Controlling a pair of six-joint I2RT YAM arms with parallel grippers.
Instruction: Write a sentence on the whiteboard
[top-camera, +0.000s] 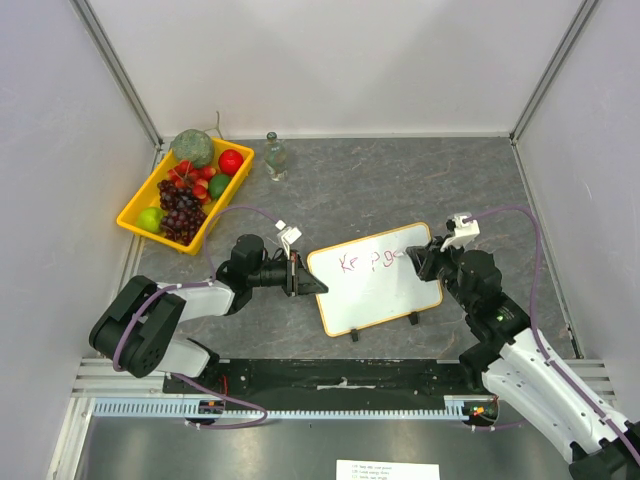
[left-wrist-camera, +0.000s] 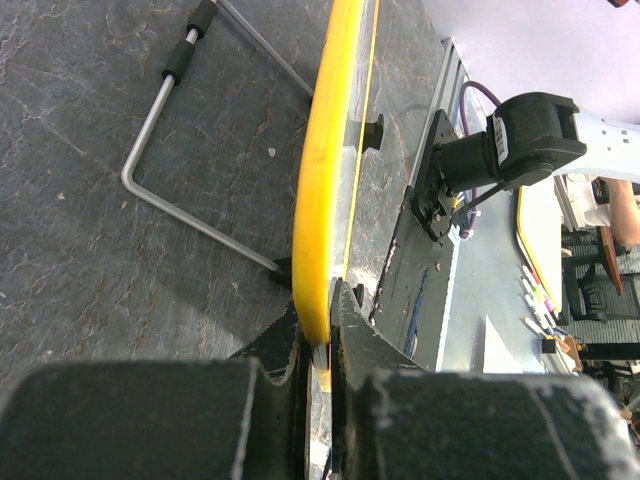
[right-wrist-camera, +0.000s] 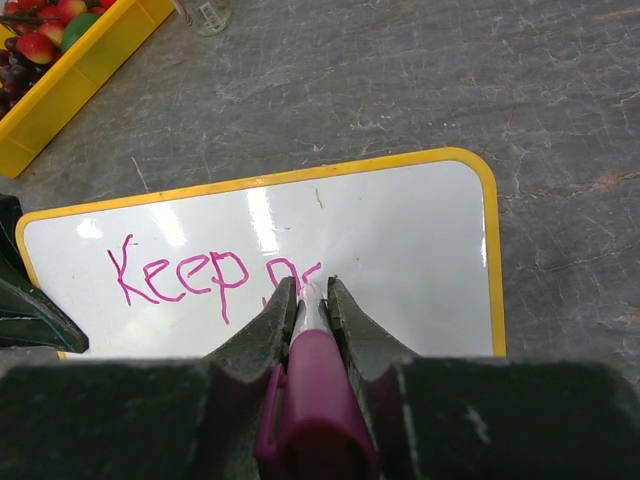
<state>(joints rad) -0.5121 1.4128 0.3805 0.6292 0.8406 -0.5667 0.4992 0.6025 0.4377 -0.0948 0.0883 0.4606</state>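
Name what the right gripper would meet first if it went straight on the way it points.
The whiteboard: the right gripper aims its pink marker at the white surface, tip seemingly touching.

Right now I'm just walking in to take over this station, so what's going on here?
The left gripper is clamped on one edge of the whiteboard, steadying it. The right gripper grips a pink marker with its tip down at the board. So far "Keep" and the start of a second word are written in pink. The sentence is not finished.

Yellow-framed whiteboard (top-camera: 385, 295), slightly askew, pink "Keep" lettering along its top
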